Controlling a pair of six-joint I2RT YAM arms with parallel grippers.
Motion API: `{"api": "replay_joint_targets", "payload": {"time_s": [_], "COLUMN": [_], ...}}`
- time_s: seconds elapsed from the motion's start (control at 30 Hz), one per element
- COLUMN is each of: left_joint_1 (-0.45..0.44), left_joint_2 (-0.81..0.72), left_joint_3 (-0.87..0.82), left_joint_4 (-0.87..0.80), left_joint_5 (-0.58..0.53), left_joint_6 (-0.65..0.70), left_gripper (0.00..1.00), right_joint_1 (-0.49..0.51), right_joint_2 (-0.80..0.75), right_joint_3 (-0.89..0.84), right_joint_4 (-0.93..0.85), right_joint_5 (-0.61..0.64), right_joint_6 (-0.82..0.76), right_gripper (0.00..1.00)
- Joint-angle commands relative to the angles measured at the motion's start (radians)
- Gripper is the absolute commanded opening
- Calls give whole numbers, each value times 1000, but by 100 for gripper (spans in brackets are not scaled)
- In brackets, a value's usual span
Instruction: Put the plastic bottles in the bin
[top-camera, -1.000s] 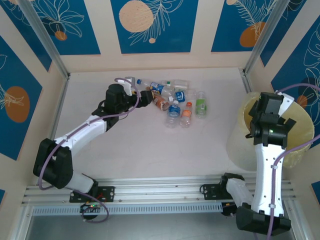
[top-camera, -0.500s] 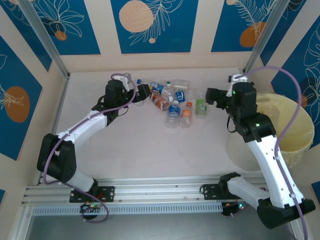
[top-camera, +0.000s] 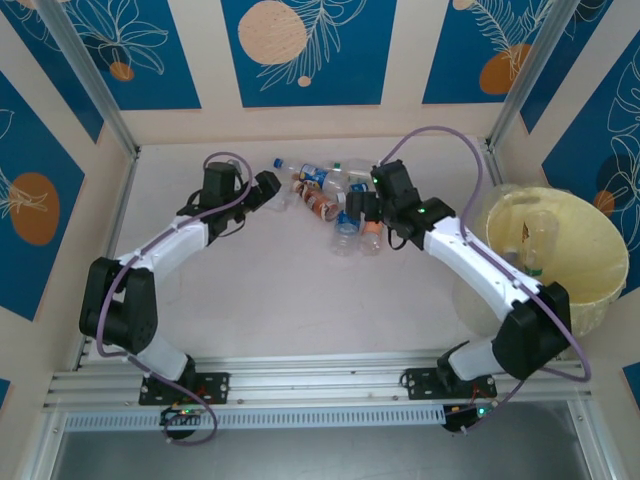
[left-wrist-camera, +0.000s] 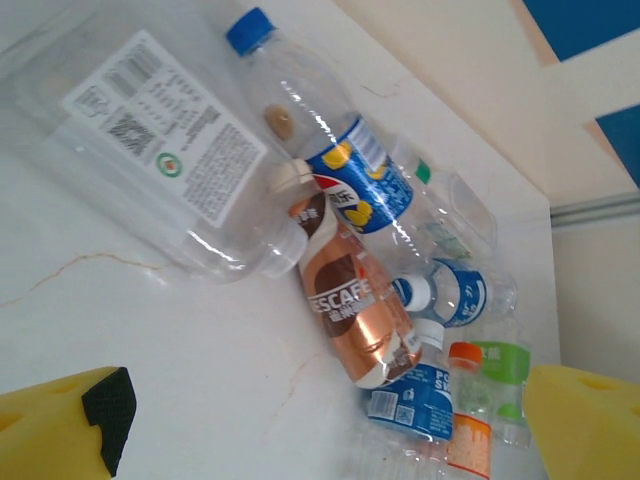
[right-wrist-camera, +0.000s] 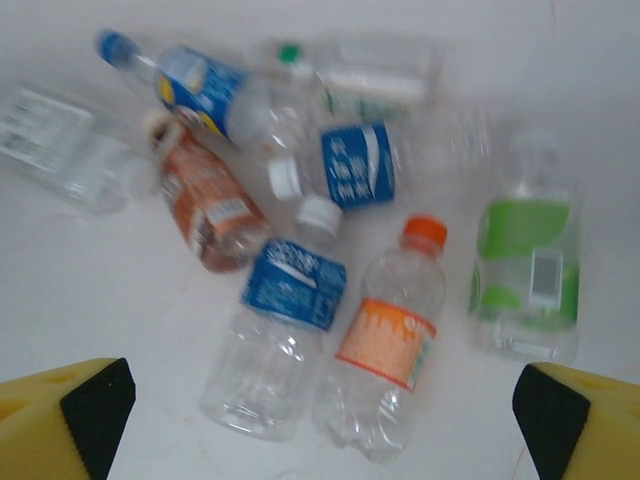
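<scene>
Looking down from the top cam, you've got the plastic bottles (top-camera: 335, 195) heaped on their sides at the far middle of the white counter (top-camera: 280, 290). The bin (top-camera: 585, 215) is at the right edge, well apart from the heap. Sth clear and bottle-like stands inside it, but you can't tell more. Your left pincer (top-camera: 268, 187) sits just beside the heap's left end, and your right pincer (top-camera: 360, 207) hangs over its right part. On the left wrist cam the yellow fingertips (left-wrist-camera: 60, 425) sit at opposite bottom corners, so that pincer is spread wide w/ nothing held btwn the jaws. Ahead of it lie a big clear white-label bottle (left-wrist-camera: 150, 140) and a blue-cap bottle (left-wrist-camera: 335, 160) touching a copper-brown Nescafe bottle (left-wrist-camera: 350, 320). Further off is a green-label bottle (left-wrist-camera: 497, 375). The right wrist cam is a bit blurred, but that pincer is spread wide too and grips nothing. Btwn its tips lie a white-cap bottle (right-wrist-camera: 285, 300) w/ a blue label and, just beside it on the right, an orange-cap bottle (right-wrist-camera: 392, 335), both caps pointing away from the cam. The green-label bottle lies further right, w/ a small gap to the orange-cap bottle.
</scene>
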Motion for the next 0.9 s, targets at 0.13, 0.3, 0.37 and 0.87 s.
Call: {"api": "replay_joint_targets", "payload": {"time_s": [0.13, 0.3, 0.37, 0.87], "left_joint_1": [39, 50, 53, 63], "left_joint_2": [-41, -53, -56, -89], "left_joint_3": [-70, -93, -100, -123], "left_joint_4": [-6, -8, -11, -25], "left_joint_5": [13, 20, 23, 19], "left_joint_6": [-44, -49, -49, -50], "left_gripper": [100, 100, 100, 100], "right_joint_1": [-24, -55, -62, -81], "right_joint_2": [151, 232, 267, 421], "right_joint_3": [-18, -34, -30, -32], "right_joint_4": [-11, 26, 37, 104], "right_joint_5": [83, 35, -22, -60], "right_joint_6": [208, 256, 258, 273], "right_gripper": [85, 73, 72, 71]}}
